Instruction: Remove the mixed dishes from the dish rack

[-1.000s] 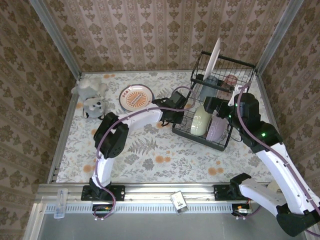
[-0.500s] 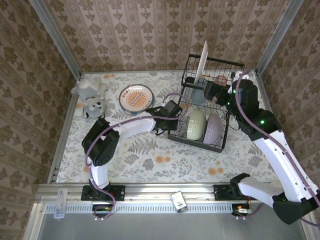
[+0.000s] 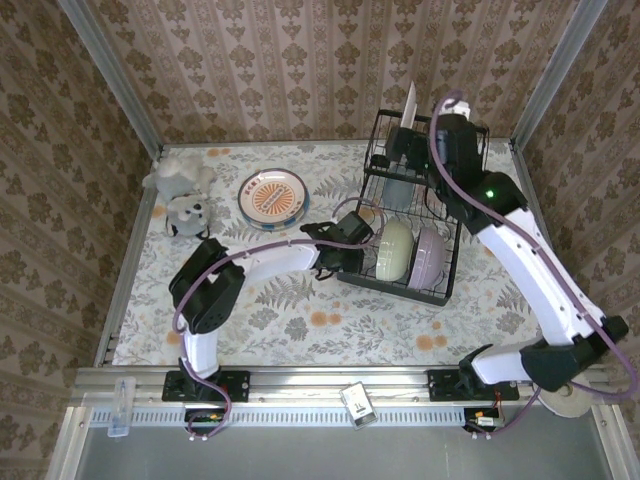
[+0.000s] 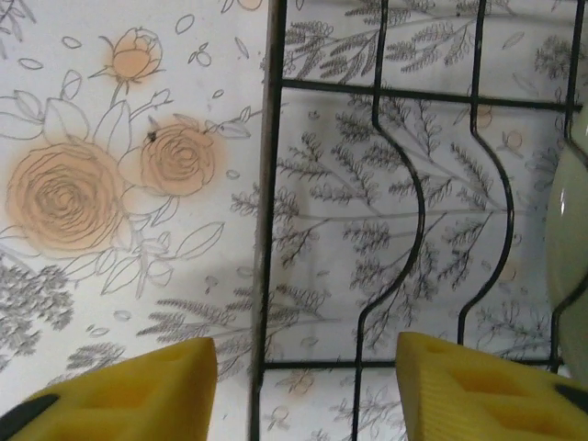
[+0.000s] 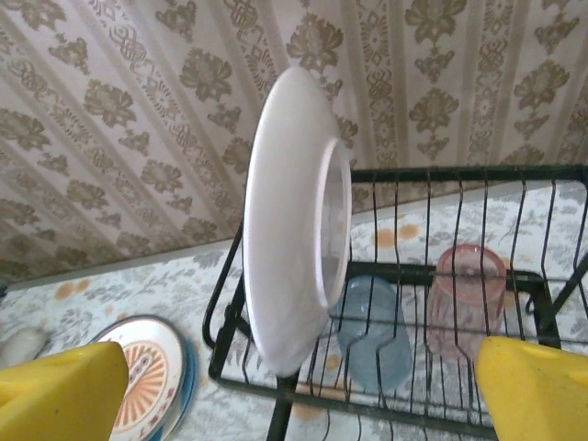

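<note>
On the floral table, an upright plate stands on the upper shelf of the dish rack. The right gripper, jaws wide, should centre on its rim before closing. The left gripper gapes too.

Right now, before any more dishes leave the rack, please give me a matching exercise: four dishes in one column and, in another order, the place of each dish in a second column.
Dishes
1. pale green bowl
2. patterned plate
3. white plate
4. pink cup

Places
A. lying flat on the table, left of the dish rack
B. next to the bluish cup
C. standing on edge in the rack
D. side by side with the lavender bowl

Pairs: 1-D, 2-A, 3-C, 4-B
</note>
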`<action>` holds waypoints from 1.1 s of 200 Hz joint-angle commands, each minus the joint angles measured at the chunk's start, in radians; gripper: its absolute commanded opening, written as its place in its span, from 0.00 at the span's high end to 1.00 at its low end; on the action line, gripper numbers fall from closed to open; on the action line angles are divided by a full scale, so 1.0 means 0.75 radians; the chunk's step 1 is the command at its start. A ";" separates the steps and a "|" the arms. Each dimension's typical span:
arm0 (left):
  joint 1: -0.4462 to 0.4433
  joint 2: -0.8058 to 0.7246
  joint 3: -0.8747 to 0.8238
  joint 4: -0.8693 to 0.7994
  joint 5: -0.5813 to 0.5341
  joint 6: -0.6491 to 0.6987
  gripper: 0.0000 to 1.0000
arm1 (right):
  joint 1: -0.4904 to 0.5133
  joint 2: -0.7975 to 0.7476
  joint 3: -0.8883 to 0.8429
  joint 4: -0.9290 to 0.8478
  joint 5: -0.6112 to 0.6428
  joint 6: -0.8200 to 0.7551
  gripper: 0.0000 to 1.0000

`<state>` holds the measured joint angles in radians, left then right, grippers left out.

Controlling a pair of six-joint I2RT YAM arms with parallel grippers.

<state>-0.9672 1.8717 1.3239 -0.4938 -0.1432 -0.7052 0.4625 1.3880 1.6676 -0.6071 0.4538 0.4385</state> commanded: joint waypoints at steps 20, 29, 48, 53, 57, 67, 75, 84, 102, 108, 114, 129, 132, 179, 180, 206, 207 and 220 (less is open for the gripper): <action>0.007 -0.272 -0.046 -0.061 -0.063 0.168 0.15 | 0.034 0.198 0.200 -0.062 0.237 -0.063 0.11; 0.009 -0.326 -0.058 -0.058 -0.077 0.200 0.07 | 0.044 0.232 0.229 -0.059 0.259 -0.065 0.14; 0.014 -0.445 -0.084 -0.064 -0.112 0.277 0.00 | 0.076 0.314 0.295 -0.063 0.332 -0.084 0.19; 0.016 -0.475 -0.090 -0.069 -0.120 0.299 0.00 | 0.085 0.337 0.319 -0.070 0.357 -0.087 0.21; 0.018 -0.500 -0.097 -0.074 -0.127 0.317 0.00 | 0.091 0.354 0.338 -0.075 0.378 -0.089 0.23; 0.026 -0.567 -0.118 -0.085 -0.142 0.360 0.00 | 0.108 0.396 0.378 -0.087 0.436 -0.096 0.26; 0.043 -0.621 -0.137 -0.094 -0.139 0.388 0.00 | 0.120 0.426 0.403 -0.090 0.478 -0.097 0.28; 0.071 -0.685 -0.161 -0.103 -0.112 0.419 0.00 | 0.127 0.458 0.440 -0.106 0.511 -0.089 0.33; 0.161 -0.820 -0.211 -0.113 -0.025 0.450 0.00 | 0.136 0.531 0.515 -0.155 0.557 -0.049 0.35; 0.196 -0.864 -0.230 -0.118 -0.001 0.456 0.00 | 0.138 0.553 0.536 -0.170 0.589 -0.038 0.37; 0.228 -0.909 -0.244 -0.120 0.023 0.466 0.00 | 0.140 0.572 0.560 -0.191 0.607 -0.024 0.38; 0.305 -1.008 -0.270 -0.136 0.060 0.485 0.00 | 0.142 0.612 0.616 -0.242 0.654 0.013 0.40; 0.321 -1.027 -0.275 -0.140 0.069 0.490 0.00 | 0.142 0.621 0.624 -0.247 0.661 0.018 0.40; 0.527 -1.193 -0.335 -0.153 0.226 0.535 0.00 | 0.142 0.694 0.706 -0.325 0.731 0.042 0.47; 0.530 -1.195 -0.336 -0.152 0.232 0.536 0.00 | 0.142 0.696 0.706 -0.327 0.734 0.042 0.47; 0.614 -1.230 -0.383 -0.088 0.376 0.541 0.00 | 0.136 0.708 0.710 -0.329 0.731 0.034 0.54; 0.616 -1.231 -0.386 -0.084 0.383 0.541 0.00 | 0.136 0.709 0.712 -0.331 0.732 0.034 0.54; 0.654 -1.252 -0.422 -0.013 0.496 0.544 0.00 | 0.132 0.717 0.716 -0.341 0.732 0.035 0.56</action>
<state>-0.5251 0.9596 1.0550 -0.5705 0.0444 -0.3305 0.5659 1.8999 2.1616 -0.8150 0.9508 0.4541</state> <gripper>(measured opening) 0.997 0.457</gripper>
